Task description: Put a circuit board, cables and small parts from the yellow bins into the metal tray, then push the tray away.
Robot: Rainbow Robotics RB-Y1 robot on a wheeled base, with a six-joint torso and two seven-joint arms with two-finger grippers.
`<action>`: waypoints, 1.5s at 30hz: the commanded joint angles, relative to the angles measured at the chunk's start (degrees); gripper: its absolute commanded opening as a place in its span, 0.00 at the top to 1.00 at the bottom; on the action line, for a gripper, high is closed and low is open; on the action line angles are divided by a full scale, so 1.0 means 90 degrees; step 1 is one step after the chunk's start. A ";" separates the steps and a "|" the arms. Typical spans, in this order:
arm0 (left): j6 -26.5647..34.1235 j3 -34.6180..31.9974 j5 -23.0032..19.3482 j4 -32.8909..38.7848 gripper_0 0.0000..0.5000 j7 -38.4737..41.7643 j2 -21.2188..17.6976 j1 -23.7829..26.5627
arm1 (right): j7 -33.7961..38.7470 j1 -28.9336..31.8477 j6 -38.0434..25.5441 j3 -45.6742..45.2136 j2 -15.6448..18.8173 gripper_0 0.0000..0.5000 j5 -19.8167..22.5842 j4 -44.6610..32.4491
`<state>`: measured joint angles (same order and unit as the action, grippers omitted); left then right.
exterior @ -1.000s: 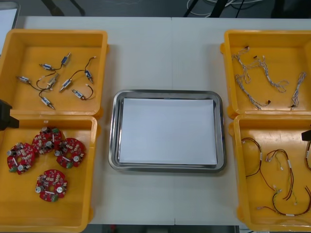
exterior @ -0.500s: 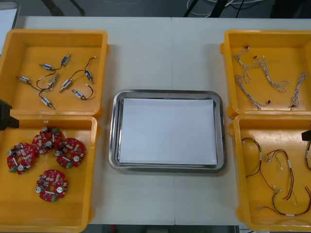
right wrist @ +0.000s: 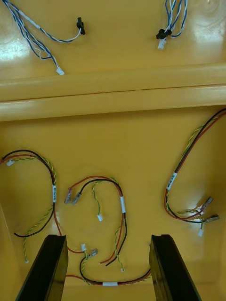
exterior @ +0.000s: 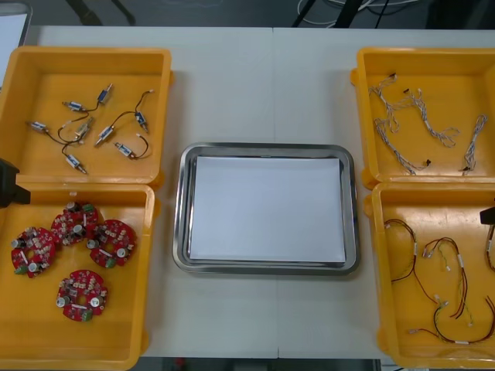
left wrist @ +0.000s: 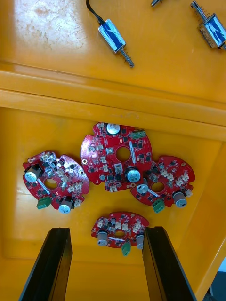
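Jaws stood apart on the left gripper (left wrist: 107, 233) and the right gripper (right wrist: 108, 240); four circuit boards (left wrist: 117, 157) lay in the near left yellow bin (exterior: 46, 340), the nearest board (left wrist: 119, 229) straight ahead between the left fingers (left wrist: 52, 263), so that arm seemed best placed; the right hung over red and yellow cables (right wrist: 120, 202); one metal tray (exterior: 179, 209), white inside, lay bare between all four bins.

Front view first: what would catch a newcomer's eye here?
The white-lined metal tray sits in the middle, flanked by four yellow bins. Four red circuit boards cluster in the near left bin, under the open left gripper; the open right gripper hangs over red and yellow cables.
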<state>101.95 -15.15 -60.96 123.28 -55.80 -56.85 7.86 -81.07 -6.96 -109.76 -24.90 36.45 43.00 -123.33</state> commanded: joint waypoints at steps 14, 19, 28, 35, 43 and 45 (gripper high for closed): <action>-0.0039 -0.0192 0.0045 0.0032 0.11 0.0458 0.0038 -0.0083 | -0.0357 -0.0106 -0.0027 0.0081 0.0237 0.00 -0.0031 -0.0056; -0.0039 -0.0192 0.0045 0.0032 0.11 0.0458 0.0038 -0.0083 | -0.0357 -0.0106 -0.0027 0.0081 0.0237 0.00 -0.0031 -0.0056; -0.0039 -0.0192 0.0045 0.0032 0.11 0.0458 0.0038 -0.0083 | -0.0357 -0.0106 -0.0027 0.0081 0.0237 0.00 -0.0031 -0.0056; -0.0039 -0.0192 0.0045 0.0032 0.11 0.0458 0.0038 -0.0083 | -0.0357 -0.0106 -0.0027 0.0081 0.0237 0.00 -0.0031 -0.0056; -0.0039 -0.0192 0.0045 0.0032 0.11 0.0458 0.0038 -0.0083 | -0.0357 -0.0106 -0.0027 0.0081 0.0237 0.00 -0.0031 -0.0056; -0.0039 -0.0192 0.0045 0.0032 0.11 0.0458 0.0038 -0.0083 | -0.0357 -0.0106 -0.0027 0.0081 0.0237 0.00 -0.0031 -0.0056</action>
<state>101.95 -15.15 -60.96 123.28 -55.80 -56.85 7.86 -81.07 -6.96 -109.76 -24.90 36.45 43.00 -123.33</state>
